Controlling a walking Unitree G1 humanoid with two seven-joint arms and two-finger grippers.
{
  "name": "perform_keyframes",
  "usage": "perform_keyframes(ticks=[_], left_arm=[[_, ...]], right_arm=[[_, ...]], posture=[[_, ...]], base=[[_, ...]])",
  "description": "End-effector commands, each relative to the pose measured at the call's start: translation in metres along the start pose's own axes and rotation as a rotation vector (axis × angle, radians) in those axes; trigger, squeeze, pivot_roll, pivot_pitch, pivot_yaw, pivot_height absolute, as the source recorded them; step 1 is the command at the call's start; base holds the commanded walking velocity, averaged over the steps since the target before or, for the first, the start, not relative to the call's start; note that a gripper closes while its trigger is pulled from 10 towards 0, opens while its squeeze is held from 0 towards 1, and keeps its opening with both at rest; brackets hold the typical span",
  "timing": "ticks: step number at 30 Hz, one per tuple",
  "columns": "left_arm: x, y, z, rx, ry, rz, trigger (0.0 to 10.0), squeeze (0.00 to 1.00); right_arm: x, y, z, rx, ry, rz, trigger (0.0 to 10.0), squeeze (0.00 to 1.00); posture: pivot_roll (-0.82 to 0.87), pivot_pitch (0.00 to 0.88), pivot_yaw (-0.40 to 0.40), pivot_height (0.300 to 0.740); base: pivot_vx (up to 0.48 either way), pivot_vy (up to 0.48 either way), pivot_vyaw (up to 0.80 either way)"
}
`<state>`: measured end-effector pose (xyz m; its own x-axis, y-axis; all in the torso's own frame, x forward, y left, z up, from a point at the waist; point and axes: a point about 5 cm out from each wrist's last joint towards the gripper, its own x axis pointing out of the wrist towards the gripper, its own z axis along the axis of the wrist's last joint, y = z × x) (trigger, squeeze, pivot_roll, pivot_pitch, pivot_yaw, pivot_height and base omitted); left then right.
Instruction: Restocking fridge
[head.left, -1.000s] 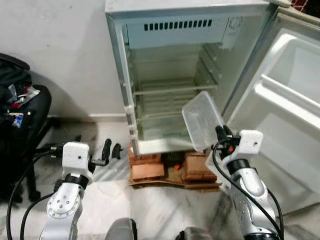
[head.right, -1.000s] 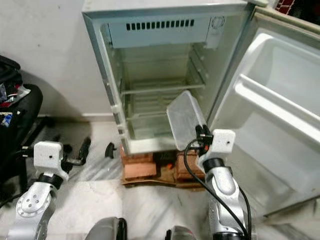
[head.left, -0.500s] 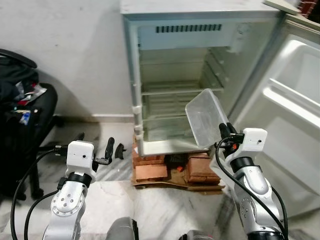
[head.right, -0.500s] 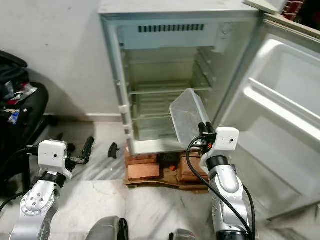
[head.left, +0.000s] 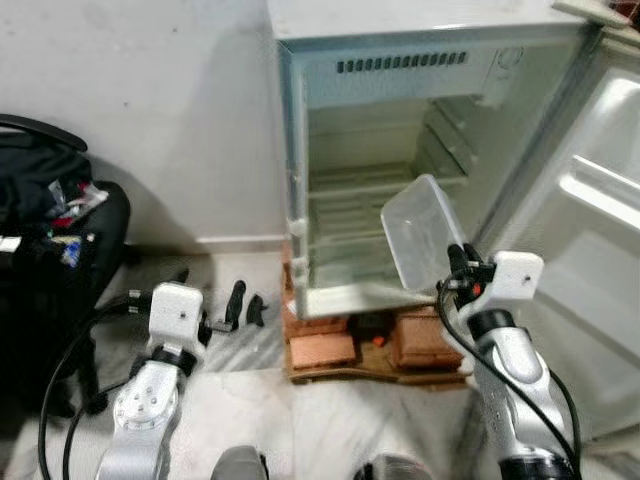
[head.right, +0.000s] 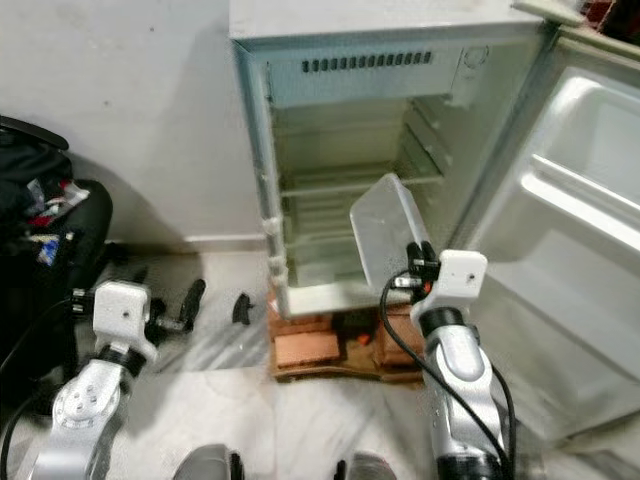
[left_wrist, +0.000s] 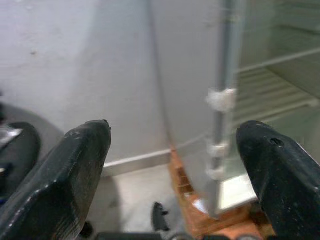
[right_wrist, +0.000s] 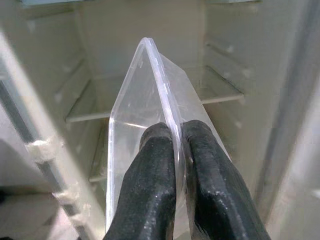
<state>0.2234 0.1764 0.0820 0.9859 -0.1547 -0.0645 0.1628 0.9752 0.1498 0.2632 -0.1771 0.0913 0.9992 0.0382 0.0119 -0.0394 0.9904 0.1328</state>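
Upright, thin clear plastic container (head.left: 422, 242) in right claw (right_wrist: 175, 150)

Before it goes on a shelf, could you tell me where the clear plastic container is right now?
The container is pinched by its rim in the right gripper, held tilted before the open fridge, near its lower right.

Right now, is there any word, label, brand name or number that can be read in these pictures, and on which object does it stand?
No text can be read.
The fridge has a round dial at the top right inside; any marks on it are too blurred.
The clear plastic container, gripped at its rim by the right claw, is unlabelled.
The items on the black chair show coloured packaging, too small to read.
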Motion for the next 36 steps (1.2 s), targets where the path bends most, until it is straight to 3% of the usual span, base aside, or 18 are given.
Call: perform_keyframes(ticks=[1,8,36], left_arm=[[-0.001,0.001,-0.003,-0.010,0.017,-0.001,10.0,0.00],[0.000,-0.002,-0.005,-0.015,0.034,-0.012,10.0,0.00],[0.002,0.000,-0.008,0.005,0.056,0.004,10.0,0.00]], right_arm=[[0.003,0.003,0.004,-0.010,-0.016,0.007,10.0,0.00],[0.003,0.001,0.004,-0.014,-0.015,-0.003,10.0,0.00],[0.017,0.002,0.003,-0.017,-0.018,0.018,10.0,0.00]], posture=[[0.04,0.091,-0.024,0.740],[0.04,0.092,-0.024,0.740],[0.06,0.089,-0.026,0.740]], base=[[0.480,0.000,0.00],[0.454,0.000,0.00],[0.009,0.000,0.00]])
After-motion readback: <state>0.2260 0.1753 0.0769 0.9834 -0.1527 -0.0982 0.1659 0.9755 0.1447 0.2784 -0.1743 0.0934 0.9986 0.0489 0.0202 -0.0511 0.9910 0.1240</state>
